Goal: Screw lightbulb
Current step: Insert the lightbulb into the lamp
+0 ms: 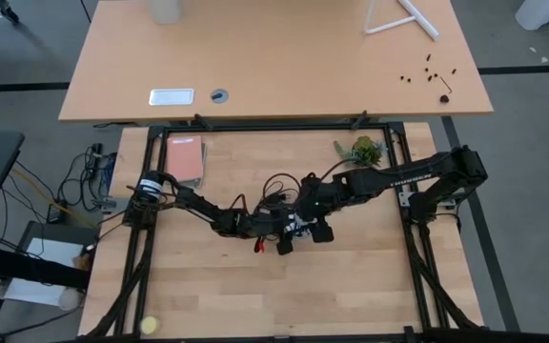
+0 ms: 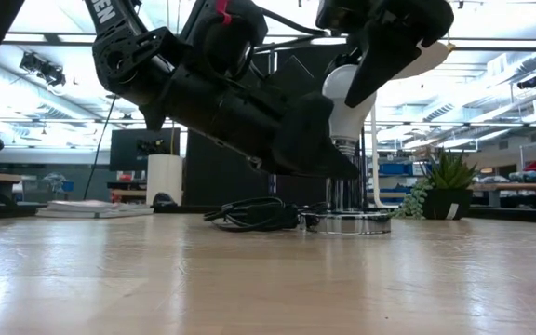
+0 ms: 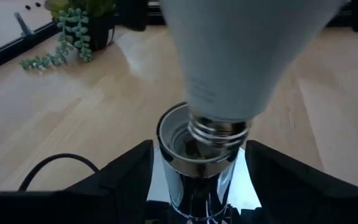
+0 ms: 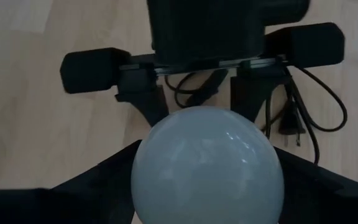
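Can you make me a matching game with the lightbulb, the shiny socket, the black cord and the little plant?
Things:
1. lightbulb
2. socket
3. black cord
4. plant

Places:
A. coiled flat on the table next to the socket
B. standing near the table's far edge
C. tilted, its screw base at the socket's open mouth
D. upright on the table, between the left tool's fingers

Pairs: 1-C, 2-D, 3-A, 4-B
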Controlling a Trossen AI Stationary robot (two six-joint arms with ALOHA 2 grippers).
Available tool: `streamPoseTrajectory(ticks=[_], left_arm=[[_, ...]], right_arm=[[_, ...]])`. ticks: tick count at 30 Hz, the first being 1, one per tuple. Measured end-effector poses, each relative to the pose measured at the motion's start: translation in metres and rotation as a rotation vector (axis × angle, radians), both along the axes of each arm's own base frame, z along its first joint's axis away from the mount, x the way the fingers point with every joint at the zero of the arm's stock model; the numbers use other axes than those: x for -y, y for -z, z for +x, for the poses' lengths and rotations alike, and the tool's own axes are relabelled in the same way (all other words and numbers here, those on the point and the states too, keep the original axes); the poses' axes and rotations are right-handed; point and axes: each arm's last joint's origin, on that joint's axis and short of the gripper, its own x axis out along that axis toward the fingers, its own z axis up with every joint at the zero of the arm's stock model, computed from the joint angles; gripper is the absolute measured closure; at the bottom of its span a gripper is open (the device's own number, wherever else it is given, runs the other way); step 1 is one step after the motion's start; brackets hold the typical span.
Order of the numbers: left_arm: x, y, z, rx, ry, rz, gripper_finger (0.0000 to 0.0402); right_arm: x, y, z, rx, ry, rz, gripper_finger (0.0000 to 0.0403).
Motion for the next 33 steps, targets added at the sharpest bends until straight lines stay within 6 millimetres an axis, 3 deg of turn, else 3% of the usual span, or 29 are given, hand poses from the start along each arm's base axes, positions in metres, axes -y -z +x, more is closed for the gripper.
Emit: streamPoseTrajectory(ticks=[7, 15, 20, 33], left_arm=[[0.000, 0.000, 0.000, 0.004, 0.000, 0.001, 0.0150], [0.000, 0.002, -0.001, -0.022, -0.008, -0.004, 0.0199], [0.000, 0.002, -0.001, -0.015, -0.015, -0.025, 0.0222], [0.000, 0.003, -0.001, -0.012, -0.031, -0.063, 0.0223]], right_arm=[[0.009, 0.009, 0.004, -0.034, 0.005, -0.001, 0.0105], [0.009, 0.030, 0.014, -0.093, -0.009, 0.010, 0.0106], [0.009, 0.032, 0.013, -0.120, -0.004, 0.008, 0.0110], [0.010, 0.030, 0.012, -0.123, 0.114, 0.062, 0.0105]])
